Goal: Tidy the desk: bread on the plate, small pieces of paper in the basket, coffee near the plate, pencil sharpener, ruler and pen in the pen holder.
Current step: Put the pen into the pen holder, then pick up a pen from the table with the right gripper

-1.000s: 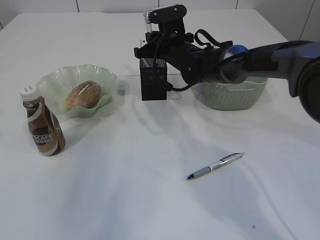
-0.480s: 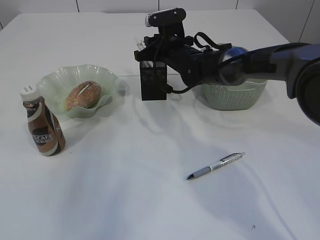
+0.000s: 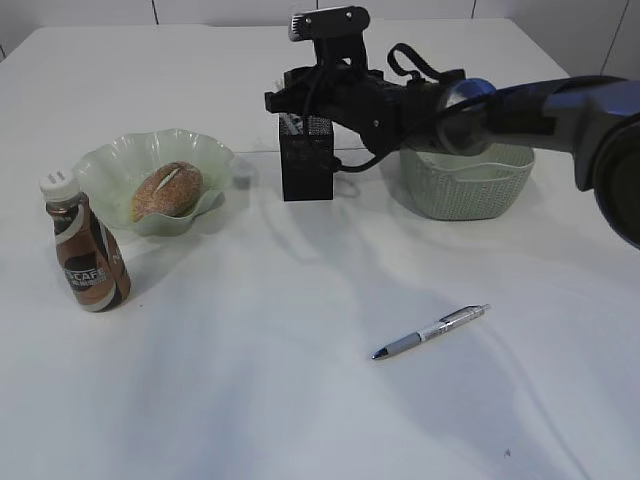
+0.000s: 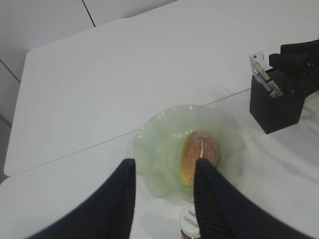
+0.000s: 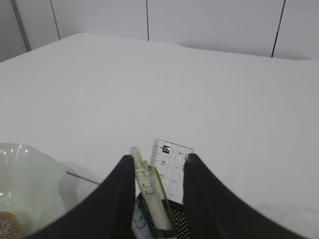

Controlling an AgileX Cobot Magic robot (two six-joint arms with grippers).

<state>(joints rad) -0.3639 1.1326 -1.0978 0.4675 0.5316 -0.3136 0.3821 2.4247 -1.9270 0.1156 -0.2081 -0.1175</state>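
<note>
White counter (image 3: 250, 400). Plate (image 3: 110, 165) with bread sits toward the left edge, coffee bottle (image 3: 88, 255) upright just in front of it, nearer the front-left corner. Black holder (image 3: 306, 170) stands mid-counter toward the back edge. Basket (image 3: 465, 190) sits right of the holder, toward the right edge. Pen (image 3: 430, 331) lies flat and slanted, right of centre toward the front edge, well apart from everything else.
</note>
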